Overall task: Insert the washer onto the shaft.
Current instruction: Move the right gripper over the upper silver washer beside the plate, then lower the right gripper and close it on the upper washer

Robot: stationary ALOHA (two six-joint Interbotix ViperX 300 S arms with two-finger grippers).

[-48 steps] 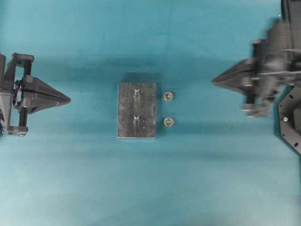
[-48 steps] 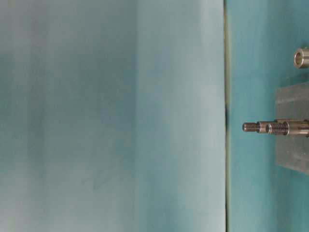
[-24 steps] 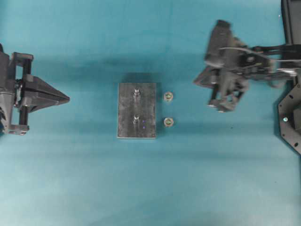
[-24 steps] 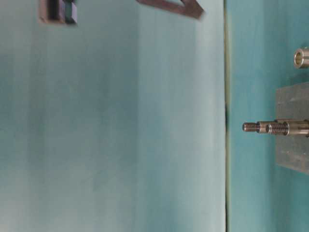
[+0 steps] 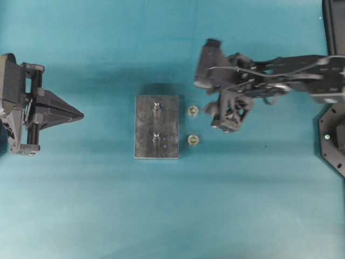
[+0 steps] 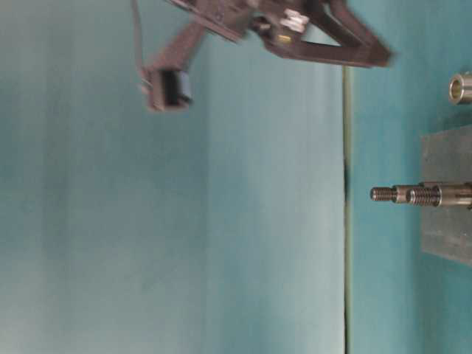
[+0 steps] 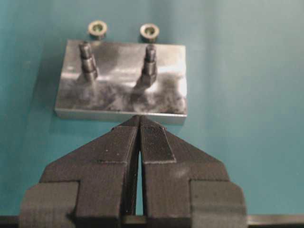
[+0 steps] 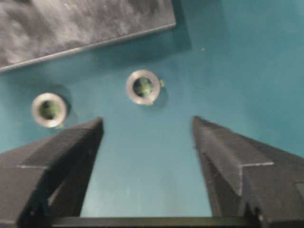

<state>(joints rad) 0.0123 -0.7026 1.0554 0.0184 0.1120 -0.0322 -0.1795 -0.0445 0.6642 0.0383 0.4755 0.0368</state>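
A grey metal block (image 5: 156, 145) lies mid-table with two upright threaded shafts (image 5: 157, 106) (image 5: 155, 136). Two small silver washers (image 5: 193, 110) (image 5: 193, 140) lie flat on the cloth just right of the block. My right gripper (image 5: 218, 116) hovers above the cloth right of the washers, tilted down. In its wrist view the gripper (image 8: 147, 121) is open and holds nothing, with the washers (image 8: 142, 87) (image 8: 49, 109) ahead of its fingertips. My left gripper (image 5: 81, 114) sits far left, shut and holding nothing, pointing at the block (image 7: 121, 90).
A black mount (image 5: 331, 140) sits at the table's right edge. From table level, the right gripper (image 6: 372, 50) slants down towards one washer (image 6: 461, 88), and the shafts (image 6: 383, 194) rise from the block (image 6: 446, 228). Teal cloth covers the table.
My right arm has swung left from the table's right edge towards the washers and come lower, and its jaws have opened. The left gripper has barely shifted.
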